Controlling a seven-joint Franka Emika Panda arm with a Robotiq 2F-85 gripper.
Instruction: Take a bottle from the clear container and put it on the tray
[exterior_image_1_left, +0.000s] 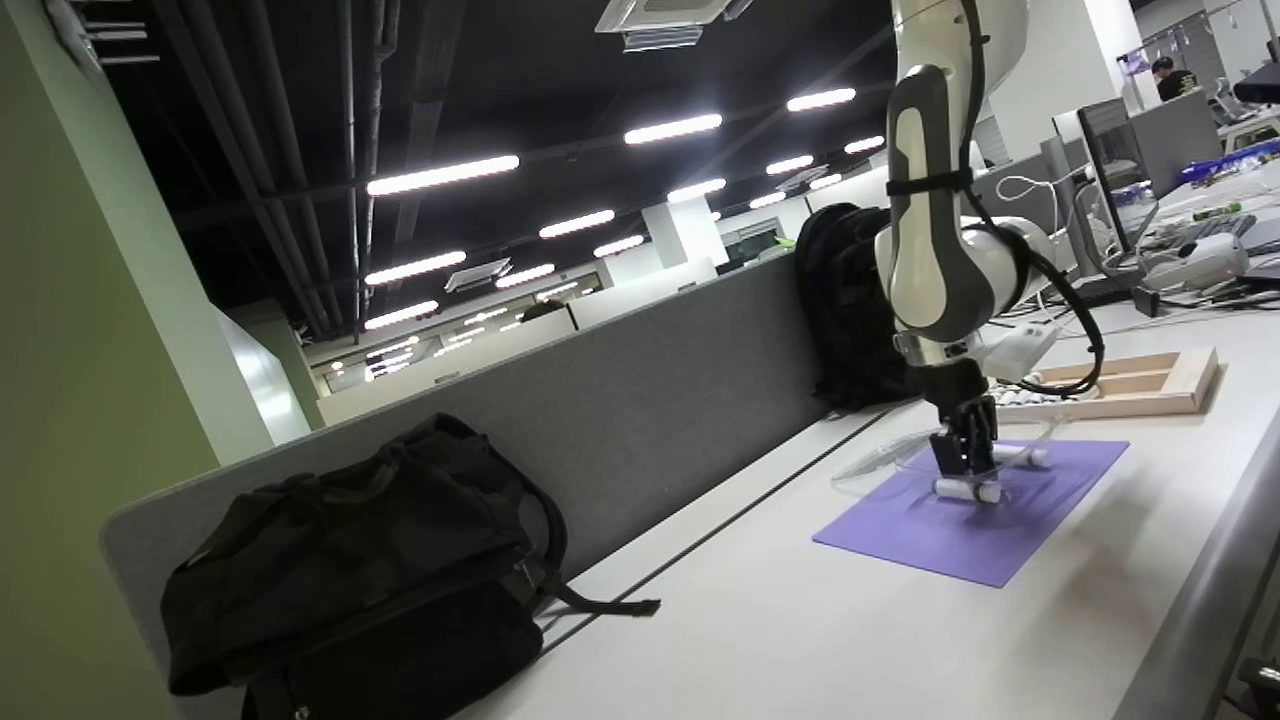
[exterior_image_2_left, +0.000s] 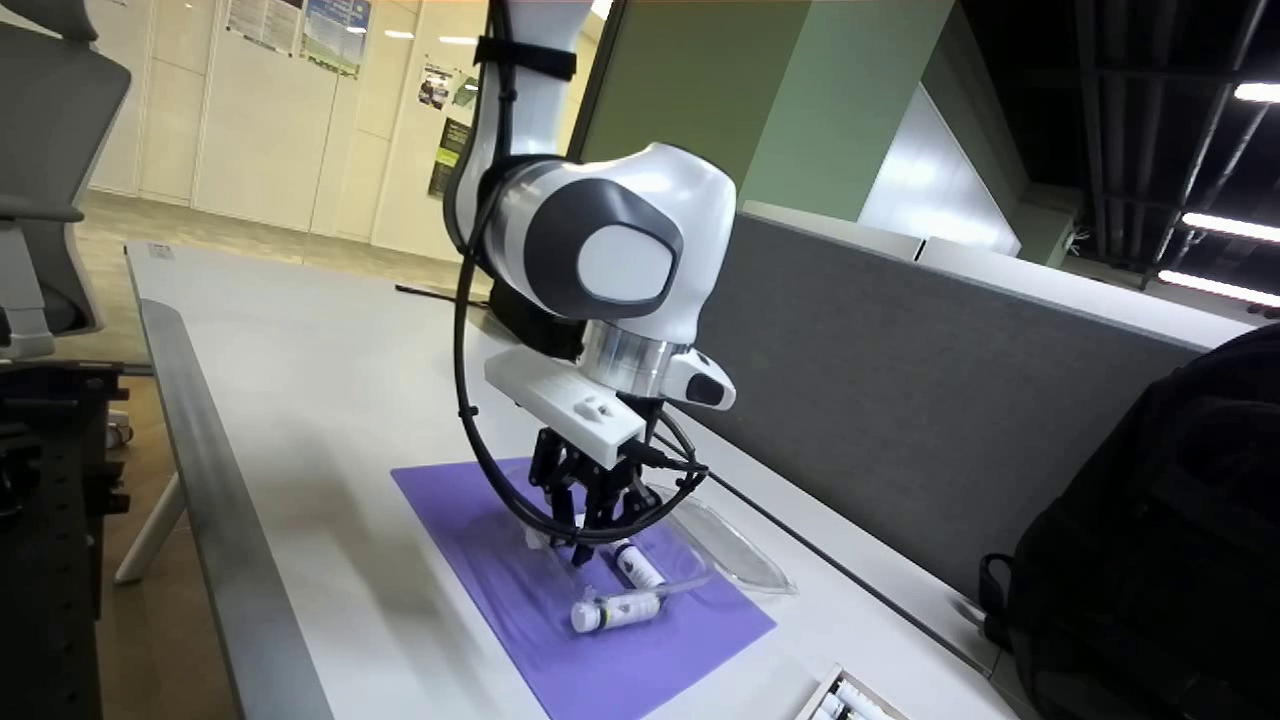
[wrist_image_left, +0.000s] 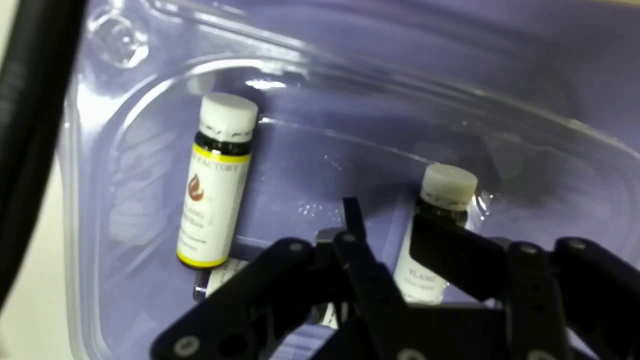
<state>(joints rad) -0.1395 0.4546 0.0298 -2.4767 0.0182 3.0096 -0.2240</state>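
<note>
Several small white-capped bottles lie in the clear container (wrist_image_left: 82, 280). In the wrist view one bottle (wrist_image_left: 212, 205) lies at the left, and another bottle (wrist_image_left: 420, 280) lies at the centre right. A third is mostly hidden under the left finger. My gripper (wrist_image_left: 385, 225) is open, pointing down into the container. Its right finger overlaps the centre-right bottle in the picture, and the left finger is apart from it. I cannot tell whether a finger touches it. The gripper also shows in both exterior views (exterior_image_1_left: 966, 455) (exterior_image_2_left: 590, 535). The light-wood tray (exterior_image_1_left: 1190, 382) stands behind, holding several bottles.
The container rests on the purple mat (exterior_image_1_left: 985, 560). Its clear lid (exterior_image_2_left: 735, 545) lies open toward the grey partition (exterior_image_2_left: 900, 370). Dark backpacks (exterior_image_1_left: 360, 580) stand along the partition. A monitor (exterior_image_1_left: 1110, 170) and cables are beyond the tray. The tray's corner (exterior_image_2_left: 825, 688) shows in an exterior view.
</note>
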